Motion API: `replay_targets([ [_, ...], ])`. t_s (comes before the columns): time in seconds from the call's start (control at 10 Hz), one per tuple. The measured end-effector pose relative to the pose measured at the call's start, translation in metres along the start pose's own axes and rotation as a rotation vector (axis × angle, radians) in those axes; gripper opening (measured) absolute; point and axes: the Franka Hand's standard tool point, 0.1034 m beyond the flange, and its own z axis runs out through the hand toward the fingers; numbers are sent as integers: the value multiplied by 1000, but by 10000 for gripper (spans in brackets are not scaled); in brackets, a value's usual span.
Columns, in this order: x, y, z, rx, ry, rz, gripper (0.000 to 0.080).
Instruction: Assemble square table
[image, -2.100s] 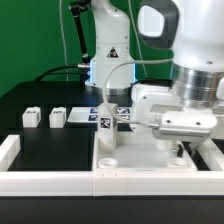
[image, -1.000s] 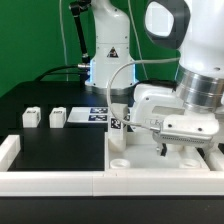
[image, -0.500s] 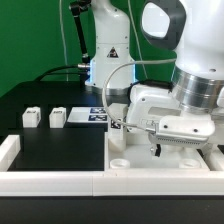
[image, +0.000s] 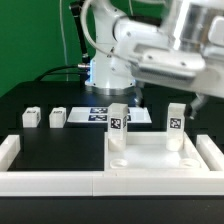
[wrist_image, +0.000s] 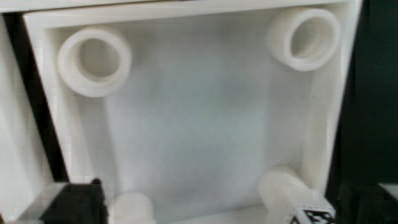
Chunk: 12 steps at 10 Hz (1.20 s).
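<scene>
The loose leg (image: 57, 117) looks like light, stiff, smooth plastic; pinch its flat sides. The end effector (wrist_image: 210, 208) hangs spread wide and empty above the square panel (image: 160, 158).

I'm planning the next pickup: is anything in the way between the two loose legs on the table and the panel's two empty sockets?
The standing leg at the panel's back left blocks the way to the right socket. The loose legs sit on the black table at the exterior view's left of the panel. Only its raised rim and that standing leg lie before the empty sockets.
</scene>
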Motion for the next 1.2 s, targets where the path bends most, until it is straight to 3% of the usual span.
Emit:
replay_targets([
  [0.1,-4,-25,-9,8,-15,8,648],
  [0.2,-6,-59,-14,18,-23,-1,648],
  [0.4,-8,-110,-4,8,-14,106,648],
  [1.0,-6,-111,0,6,-8,560,648],
  [1.2,20,-129,21,13,17,728,648],
])
